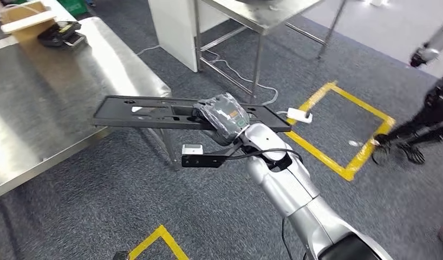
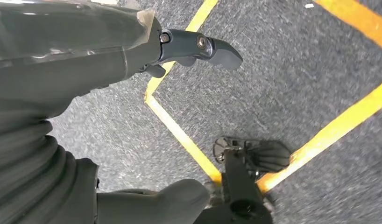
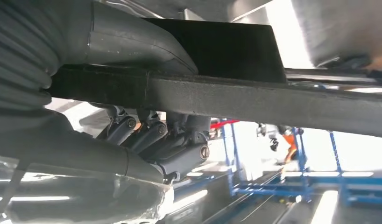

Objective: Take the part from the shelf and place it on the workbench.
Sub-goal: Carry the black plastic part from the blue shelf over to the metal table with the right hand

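A: The right hand has the part, a long flat black plate, thumb on one face and fingers curled under the other.

B: It lies level, long axis running sideways, one end reaching over the corner of the steel workbench, the other over grey carpet.

A: On the bench's far corner sit a wooden box and a black device.

B: The left hand hangs empty over yellow floor tape, fingers loosely apart.
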`<state>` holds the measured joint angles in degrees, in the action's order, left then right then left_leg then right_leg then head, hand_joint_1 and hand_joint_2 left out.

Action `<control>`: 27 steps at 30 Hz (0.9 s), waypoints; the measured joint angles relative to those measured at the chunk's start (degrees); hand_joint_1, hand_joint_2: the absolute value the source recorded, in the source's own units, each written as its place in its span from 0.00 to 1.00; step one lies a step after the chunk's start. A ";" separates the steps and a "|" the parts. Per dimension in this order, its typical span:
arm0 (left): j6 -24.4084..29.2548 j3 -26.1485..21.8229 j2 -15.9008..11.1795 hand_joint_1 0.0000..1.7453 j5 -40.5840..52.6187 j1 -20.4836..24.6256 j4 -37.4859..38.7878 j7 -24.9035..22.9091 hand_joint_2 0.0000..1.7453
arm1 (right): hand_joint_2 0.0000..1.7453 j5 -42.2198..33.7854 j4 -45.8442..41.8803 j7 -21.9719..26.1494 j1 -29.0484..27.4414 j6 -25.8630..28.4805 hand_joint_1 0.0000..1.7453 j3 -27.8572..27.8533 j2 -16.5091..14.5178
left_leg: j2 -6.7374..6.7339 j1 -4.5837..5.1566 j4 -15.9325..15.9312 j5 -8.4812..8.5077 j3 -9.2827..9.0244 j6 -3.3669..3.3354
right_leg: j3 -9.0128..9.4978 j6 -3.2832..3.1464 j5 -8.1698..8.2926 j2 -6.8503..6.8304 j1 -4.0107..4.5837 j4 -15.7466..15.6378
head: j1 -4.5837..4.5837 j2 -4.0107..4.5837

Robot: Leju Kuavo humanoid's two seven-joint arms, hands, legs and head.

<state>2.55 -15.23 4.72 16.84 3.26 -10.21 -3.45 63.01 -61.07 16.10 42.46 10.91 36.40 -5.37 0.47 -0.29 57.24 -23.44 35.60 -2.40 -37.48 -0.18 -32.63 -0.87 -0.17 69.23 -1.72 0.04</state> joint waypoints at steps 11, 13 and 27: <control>0.60 -0.03 -0.02 0.00 0.71 -0.63 0.00 0.06 1.00 | 1.00 0.92 -0.27 0.28 -1.12 -0.03 1.00 -0.51 0.13 | 7.27 -0.40 0.91 -0.29 0.89 2.18 | 3.76 0.42 6.13 2.88 -0.76 -10.30 | 0.11 0.00; 0.66 -0.04 -0.07 0.00 0.82 -0.68 0.00 0.07 1.00 | 1.00 1.03 -0.31 0.35 -0.96 -0.03 1.00 -0.51 -0.16 | 4.33 -0.29 3.42 -1.83 2.09 2.83 | 3.98 -0.33 6.30 1.71 -0.98 -10.62 | -0.31 0.00; 0.54 -0.40 -0.11 0.00 1.06 -0.30 -0.02 1.47 1.00 | 1.00 1.74 -0.38 0.95 -0.75 -0.08 1.00 -0.66 -0.82 | -2.59 0.48 0.44 0.12 0.84 0.82 | 4.94 0.35 4.20 -5.11 0.45 -10.18 | -0.60 0.00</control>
<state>3.09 -15.64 4.61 17.90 2.96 -10.22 -1.98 64.76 -61.46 17.05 41.71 10.84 35.74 -6.19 -2.12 0.19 57.68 -23.32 36.44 -1.58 -32.54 0.16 -28.44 -5.98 0.28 59.04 -2.32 0.04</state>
